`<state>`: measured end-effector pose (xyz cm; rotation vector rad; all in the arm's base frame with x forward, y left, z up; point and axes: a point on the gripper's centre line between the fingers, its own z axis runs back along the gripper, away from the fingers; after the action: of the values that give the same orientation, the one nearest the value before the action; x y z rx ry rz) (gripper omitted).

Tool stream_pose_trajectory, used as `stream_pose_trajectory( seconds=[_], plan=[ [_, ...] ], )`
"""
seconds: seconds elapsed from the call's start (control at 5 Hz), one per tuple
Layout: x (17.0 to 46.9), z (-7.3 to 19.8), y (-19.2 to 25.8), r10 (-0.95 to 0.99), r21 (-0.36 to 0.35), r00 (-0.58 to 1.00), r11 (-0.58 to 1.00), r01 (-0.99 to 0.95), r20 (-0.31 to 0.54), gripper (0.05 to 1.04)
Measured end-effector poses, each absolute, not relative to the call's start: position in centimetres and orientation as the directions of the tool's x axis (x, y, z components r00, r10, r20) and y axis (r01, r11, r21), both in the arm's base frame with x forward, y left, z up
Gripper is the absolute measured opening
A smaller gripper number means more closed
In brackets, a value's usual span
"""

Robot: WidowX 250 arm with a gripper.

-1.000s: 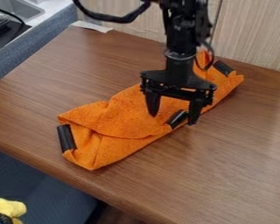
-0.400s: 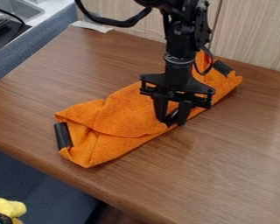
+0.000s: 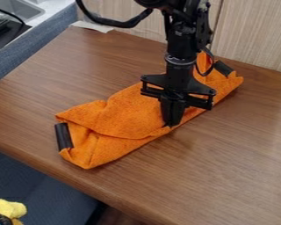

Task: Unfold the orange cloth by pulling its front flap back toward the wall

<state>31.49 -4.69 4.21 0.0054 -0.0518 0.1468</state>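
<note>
The wooden table (image 3: 225,162) is the largest thing. Across its middle and far part lies the folded orange cloth (image 3: 128,116), with black pieces at its edges. The black gripper (image 3: 171,125) is narrow, closed on the cloth's near long edge.

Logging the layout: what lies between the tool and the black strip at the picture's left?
In the camera view, folded orange cloth lies between the tool and that black strip.

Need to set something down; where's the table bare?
Bare table: the broad patch right of the cloth in view, and the one left of it, up to the paper. Crowded: along the cloth, most at the claw.
</note>
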Motion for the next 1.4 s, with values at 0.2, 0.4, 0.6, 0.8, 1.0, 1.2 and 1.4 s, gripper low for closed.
stream_pose_trajectory(
  seconds=[0.2, 0.4, 0.6, 0.8, 1.0, 1.2, 1.4],
  plan=[
    [31.5, 4.5, -4.4, 0.152, 0.026, 0.987, 0.988, -0.153, 0.043, 0.062],
    [31.6, 5.2, -2.9, 0.199, 0.056, 0.980, 0.978, -0.200, 0.025, 0.060],
    [32.7, 7.0, -0.6, 0.251, 0.085, 0.967, 0.963, -0.254, 0.043, 0.060],
    [34.4, 9.6, 1.3, 0.277, 0.078, 0.958, 0.956, -0.283, 0.075, 0.059],
    [36.2, 10.0, 3.1, 0.293, 0.056, 0.954, 0.953, -0.297, 0.064, 0.059],
    [37.6, 9.1, 5.6, 0.324, 0.056, 0.945, 0.944, -0.326, 0.028, 0.059],
    [38.2, 8.2, 6.8, 0.332, 0.063, 0.943, 0.941, -0.331, 0.000, 0.059]
  ],
)
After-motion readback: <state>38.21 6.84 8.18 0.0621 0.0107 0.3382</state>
